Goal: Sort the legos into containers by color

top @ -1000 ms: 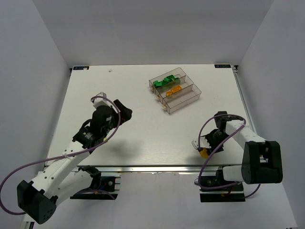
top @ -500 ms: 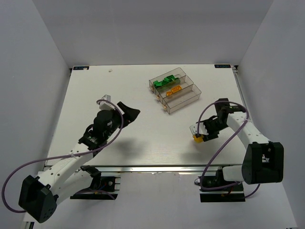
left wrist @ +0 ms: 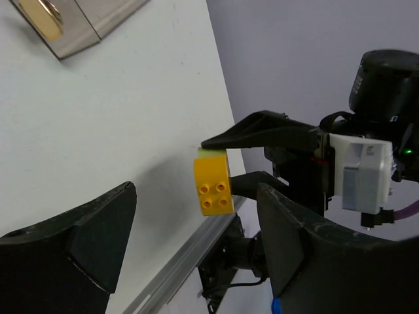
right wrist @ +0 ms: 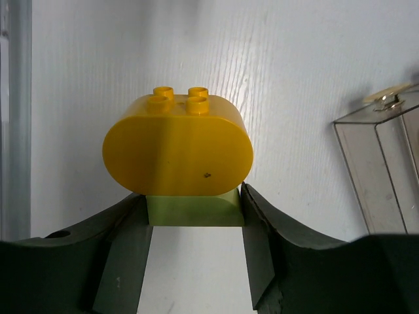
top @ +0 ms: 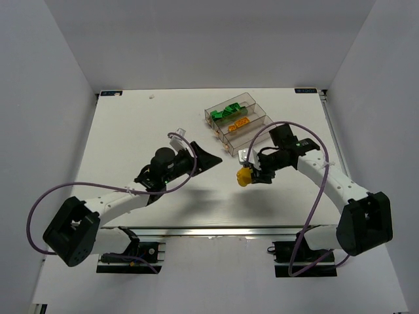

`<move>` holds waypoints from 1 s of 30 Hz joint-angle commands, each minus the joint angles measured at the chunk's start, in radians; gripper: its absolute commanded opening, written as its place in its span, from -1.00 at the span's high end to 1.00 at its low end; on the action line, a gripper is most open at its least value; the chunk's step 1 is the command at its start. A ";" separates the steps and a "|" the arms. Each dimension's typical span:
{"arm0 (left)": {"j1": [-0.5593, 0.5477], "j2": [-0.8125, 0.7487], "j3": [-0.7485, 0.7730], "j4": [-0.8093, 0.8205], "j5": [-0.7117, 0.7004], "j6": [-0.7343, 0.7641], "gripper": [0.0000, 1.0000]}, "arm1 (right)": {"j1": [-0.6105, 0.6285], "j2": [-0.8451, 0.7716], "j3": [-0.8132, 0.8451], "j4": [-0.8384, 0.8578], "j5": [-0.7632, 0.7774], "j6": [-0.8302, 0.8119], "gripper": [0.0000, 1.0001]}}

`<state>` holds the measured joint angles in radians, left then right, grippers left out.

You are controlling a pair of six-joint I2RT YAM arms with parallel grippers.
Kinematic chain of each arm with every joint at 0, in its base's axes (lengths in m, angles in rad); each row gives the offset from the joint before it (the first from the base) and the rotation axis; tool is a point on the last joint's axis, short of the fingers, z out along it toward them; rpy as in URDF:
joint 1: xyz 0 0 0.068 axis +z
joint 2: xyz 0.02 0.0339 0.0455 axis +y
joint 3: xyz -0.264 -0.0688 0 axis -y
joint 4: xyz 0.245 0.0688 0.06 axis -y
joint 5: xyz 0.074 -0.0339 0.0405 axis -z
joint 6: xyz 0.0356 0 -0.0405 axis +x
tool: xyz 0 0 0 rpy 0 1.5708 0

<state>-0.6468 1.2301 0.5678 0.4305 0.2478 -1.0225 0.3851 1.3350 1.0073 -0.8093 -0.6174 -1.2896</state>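
Note:
My right gripper (top: 249,175) is shut on a pale yellow-green brick (right wrist: 193,210) with a rounded yellow brick (right wrist: 177,154) stuck on it, held above the table's middle. The pair also shows in the left wrist view (left wrist: 213,186) and the top view (top: 243,176). My left gripper (top: 211,160) is open and empty, pointing at the held pair from the left, a short gap away. The three-trough clear tray (top: 256,136) lies at the back, with dark green bricks (top: 226,111) in the far trough and orange bricks (top: 240,123) in the middle one.
The tray's near corner with a brass latch shows in the right wrist view (right wrist: 386,163) and in the left wrist view (left wrist: 72,29). The table's front metal edge (top: 209,229) runs below both arms. White walls enclose the table.
My right gripper lifted the yellow and pale green pair from the front right and carried it left toward the middle. My left arm swung right, toward it.

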 commanded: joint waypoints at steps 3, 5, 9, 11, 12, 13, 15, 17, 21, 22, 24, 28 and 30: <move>-0.053 0.065 0.043 0.120 0.036 -0.034 -0.67 | 0.063 0.015 0.082 0.169 -0.030 0.321 1.00; -0.070 0.097 0.049 0.143 0.034 -0.044 -0.67 | 0.089 0.015 0.086 0.202 -0.016 0.355 1.00; -0.091 0.147 0.084 0.146 0.048 -0.041 -0.66 | 0.139 0.004 0.073 0.252 0.008 0.397 1.00; -0.096 0.160 0.099 0.129 0.051 -0.028 -0.65 | 0.158 0.009 0.073 0.266 0.008 0.412 1.00; -0.097 0.169 0.106 0.129 0.053 -0.027 -0.65 | 0.162 0.009 0.073 0.272 0.011 0.424 1.00; -0.099 0.172 0.109 0.131 0.056 -0.027 -0.61 | 0.167 0.009 0.071 0.277 0.013 0.429 1.00; -0.099 0.181 0.112 0.131 0.059 -0.028 -0.56 | 0.170 0.007 0.073 0.285 0.015 0.437 1.00; -0.097 0.187 0.115 0.129 0.068 -0.028 -0.47 | 0.170 0.009 0.076 0.288 0.019 0.438 1.00; -0.097 0.213 0.129 0.132 0.096 -0.033 -0.17 | 0.170 0.016 0.082 0.300 0.028 0.444 1.00; -0.099 0.221 0.130 0.140 0.102 -0.033 -0.08 | 0.170 0.021 0.083 0.302 0.030 0.446 1.00; -0.097 0.229 0.130 0.151 0.119 -0.036 0.18 | 0.170 0.024 0.085 0.303 0.031 0.444 1.00; -0.097 0.241 0.129 0.174 0.142 -0.044 0.58 | 0.169 0.023 0.082 0.309 0.033 0.441 1.00; -0.097 0.246 0.127 0.174 0.136 -0.047 0.86 | 0.169 0.017 0.070 0.311 0.048 0.431 1.00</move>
<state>-0.7349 1.4784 0.6682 0.5652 0.3290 -1.0836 0.5522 1.3552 1.0538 -0.5426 -0.5583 -0.8684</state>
